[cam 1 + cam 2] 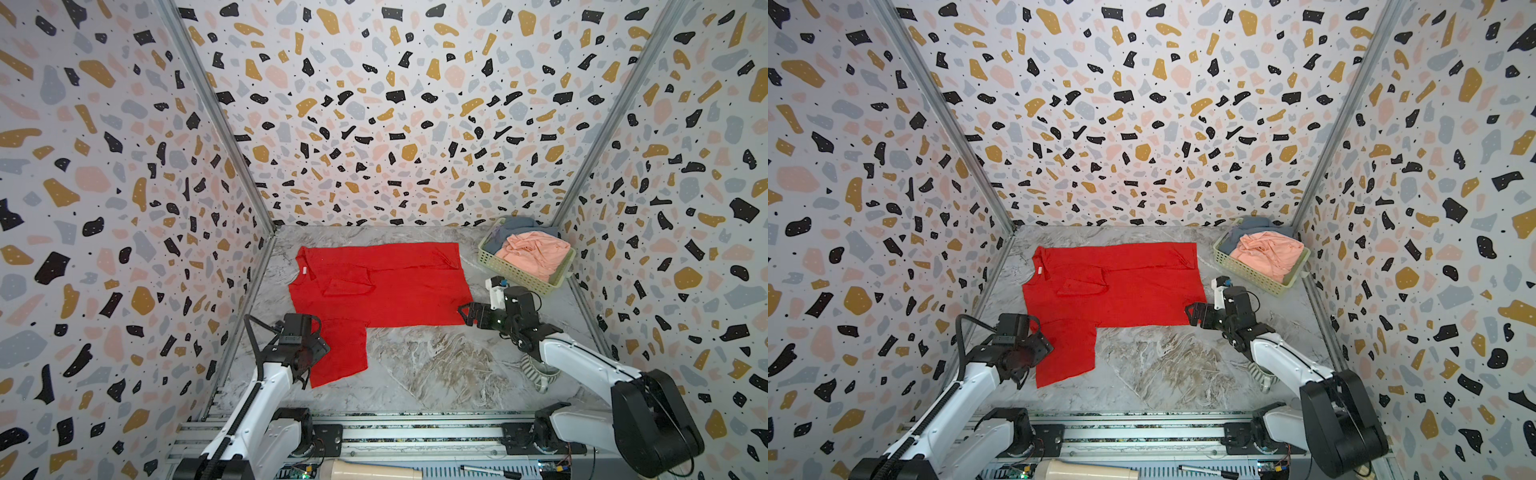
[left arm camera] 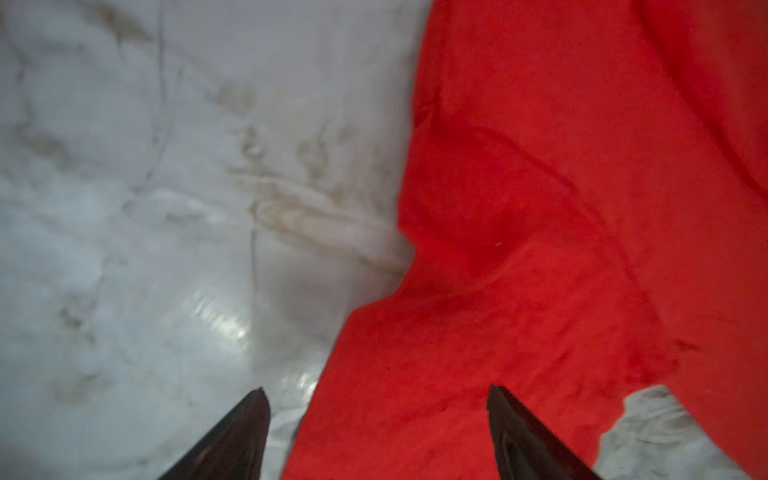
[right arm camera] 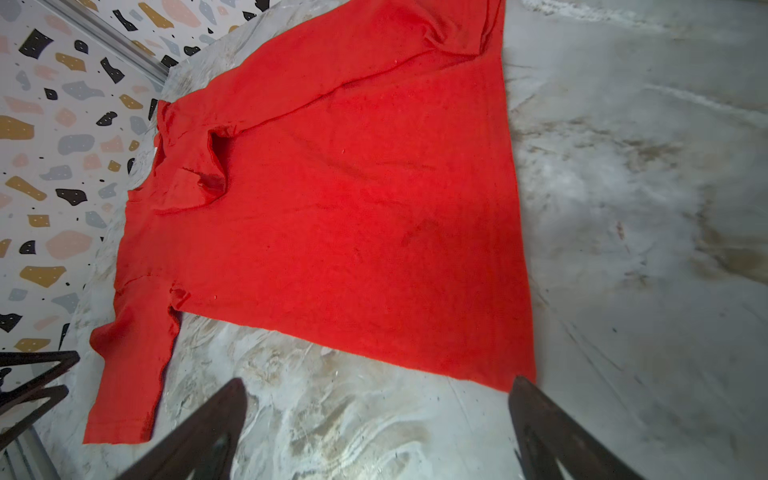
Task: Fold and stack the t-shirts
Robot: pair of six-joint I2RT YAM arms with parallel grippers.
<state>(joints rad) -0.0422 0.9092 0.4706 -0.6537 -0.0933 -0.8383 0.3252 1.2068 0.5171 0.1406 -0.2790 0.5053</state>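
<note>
Currently the basket (image 1: 519,272) holds pink shirt (image 1: 532,251) and grey shirt (image 1: 519,224); left tool (image 2: 376,390) and right tool (image 3: 378,380) gape empty.

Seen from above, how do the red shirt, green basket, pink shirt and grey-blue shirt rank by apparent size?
In a top view:
1. red t-shirt, spread flat, clearly largest.
2. pale green basket.
3. salmon-pink t-shirt, bunched inside it.
4. grey-blue t-shirt, mostly hidden, so only its visible part counts.
</note>
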